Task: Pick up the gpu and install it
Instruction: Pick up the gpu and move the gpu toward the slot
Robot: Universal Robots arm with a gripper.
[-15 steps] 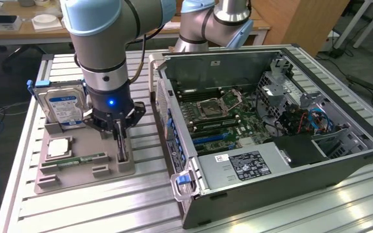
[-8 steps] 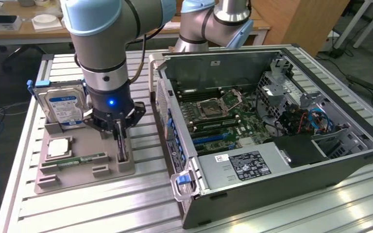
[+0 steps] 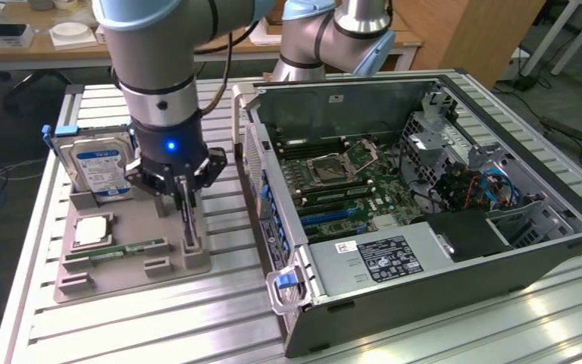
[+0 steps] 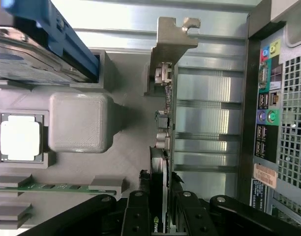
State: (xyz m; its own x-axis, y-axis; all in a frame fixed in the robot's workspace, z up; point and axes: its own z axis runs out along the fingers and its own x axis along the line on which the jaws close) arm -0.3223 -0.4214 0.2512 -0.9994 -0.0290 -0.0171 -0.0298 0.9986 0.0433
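Gpu [image 4: 164,118], a thin green circuit card with a black cooler on one face and a silver metal end bracket, stands on its long edge in a slot of the grey moulded holder tray [image 3: 129,265], at the tray's side nearest the open grey computer case [image 3: 423,303]. The black two-fingered gripper [image 4: 160,219] comes straight down on the card from above. Its jaws are partly closed, one on each flat face, and they appear to clamp the gpu at the cooler, toward the end away from the bracket. The card's lower edge seems to sit in the tray, not lifted. From the grip, the card's long axis runs toward the bracket, roughly parallel to the case's port-studded rear panel, so the jaws squeeze across the thin dimension. On the exterior view's left of the card the tray also carries an upright silver hard drive with a blue label [image 3: 99,167], a square silver processor chip [image 3: 91,230] and a narrow green memory stick [image 3: 119,249]. Tray and case rest side by side on the slatted aluminium table [image 3: 119,326].
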